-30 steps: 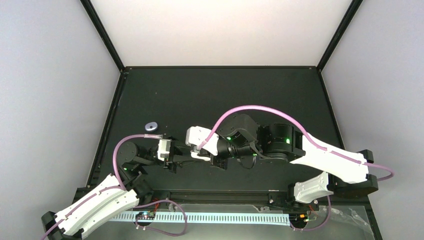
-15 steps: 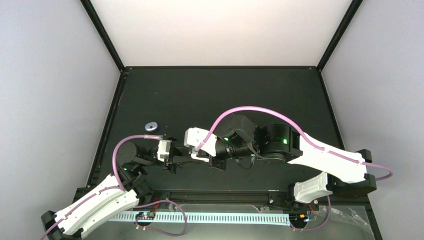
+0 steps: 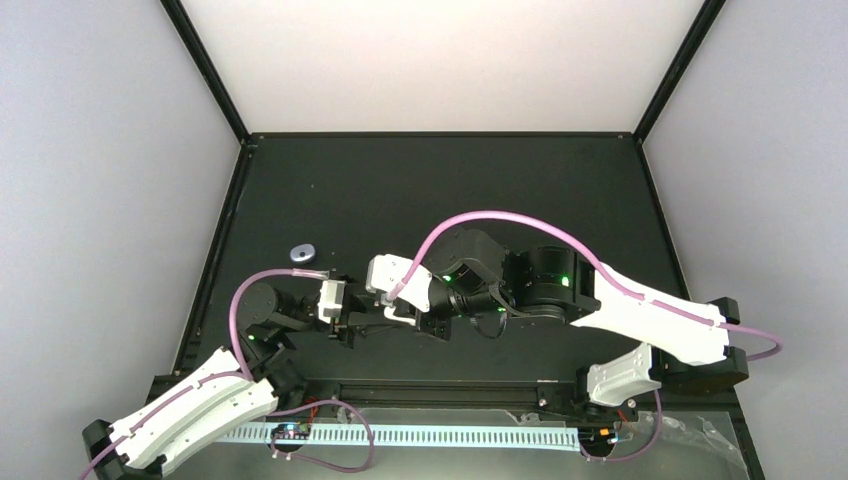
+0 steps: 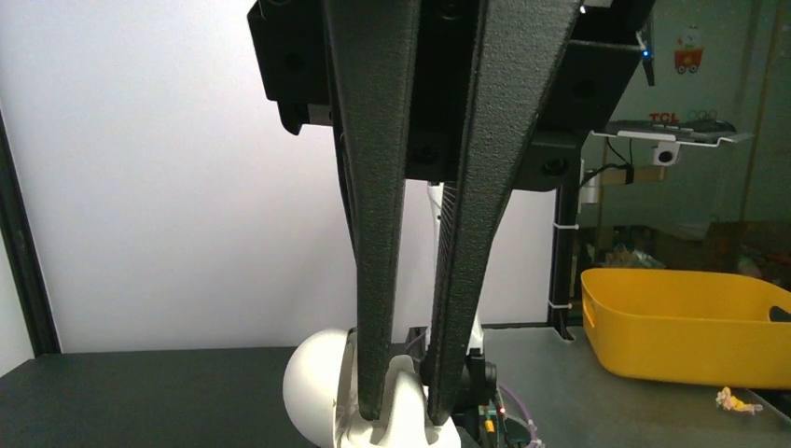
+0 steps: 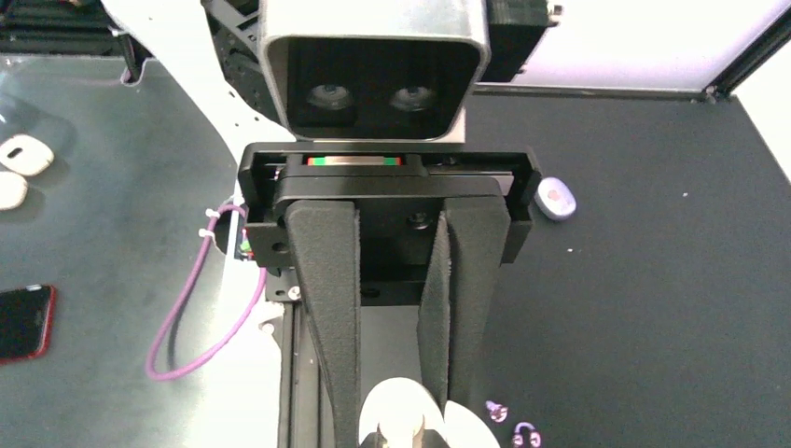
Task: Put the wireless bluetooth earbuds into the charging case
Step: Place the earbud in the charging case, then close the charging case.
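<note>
Since a second ago the right arm has crept a little leftward, closing on the left gripper [image 4: 404,411] at mid-table; nothing else has shifted.

The left gripper is clamped tight on a glossy white rounded body at its tips, which reads as the case [image 4: 399,427], held up off the table [image 3: 420,190]. The right gripper [image 5: 396,422] has its fingers narrowly apart with white showing between the tips. Whether it grips that, merely touches it, or carries a bud there cannot be told.

No bud can be picked out for certain. A small pale oval [image 3: 302,253] with a lavender face lies on the table behind and left of the grippers, well apart from them, and it is too small to identify.

The case looks light, hard and slick, so it will likely squirm or pop out under a skewed pinch. It is best held across the broad sides of its lower half, clear of lid and hinge. The buds should be lighter still and prone to roll, so they call for a fingertip pinch across the body and a gentle release over a well.
</note>
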Tool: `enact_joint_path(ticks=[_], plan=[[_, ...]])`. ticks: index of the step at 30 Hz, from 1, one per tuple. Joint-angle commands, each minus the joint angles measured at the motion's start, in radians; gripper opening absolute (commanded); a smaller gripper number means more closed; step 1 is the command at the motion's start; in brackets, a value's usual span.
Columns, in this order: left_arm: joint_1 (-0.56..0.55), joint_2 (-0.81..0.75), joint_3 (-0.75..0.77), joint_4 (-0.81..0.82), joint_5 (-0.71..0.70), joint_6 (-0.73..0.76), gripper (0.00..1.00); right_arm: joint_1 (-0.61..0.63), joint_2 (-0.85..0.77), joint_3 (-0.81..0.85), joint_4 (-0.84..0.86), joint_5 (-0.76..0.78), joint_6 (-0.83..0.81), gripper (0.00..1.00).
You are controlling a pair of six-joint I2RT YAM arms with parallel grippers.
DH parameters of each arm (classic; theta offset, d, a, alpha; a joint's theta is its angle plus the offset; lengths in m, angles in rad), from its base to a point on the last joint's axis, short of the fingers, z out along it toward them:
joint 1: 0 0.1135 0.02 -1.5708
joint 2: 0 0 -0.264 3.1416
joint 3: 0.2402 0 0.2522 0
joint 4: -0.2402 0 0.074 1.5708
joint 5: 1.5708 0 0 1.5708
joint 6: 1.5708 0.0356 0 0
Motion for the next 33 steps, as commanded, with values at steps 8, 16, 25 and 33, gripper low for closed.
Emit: enact_joint_path(ticks=[8,16,25,33], plan=[[-0.011,-0.006,0.036,0.055,-0.012,0.023,0.01,0.007,-0.037,0.082,-0.02,-0.034,0.048,0.25],[-0.012,0.001,0.029,0.067,-0.012,0.011,0.02,-0.004,-0.156,0.047,0.051,0.134,0.106,0.42],[-0.014,0.012,0.042,0.113,0.019,-0.035,0.02,-0.069,-0.203,-0.168,0.135,0.368,0.202,0.43],[-0.017,0.018,0.047,0.112,0.019,-0.034,0.02,-0.073,-0.182,-0.185,0.159,0.256,0.207,0.45]])
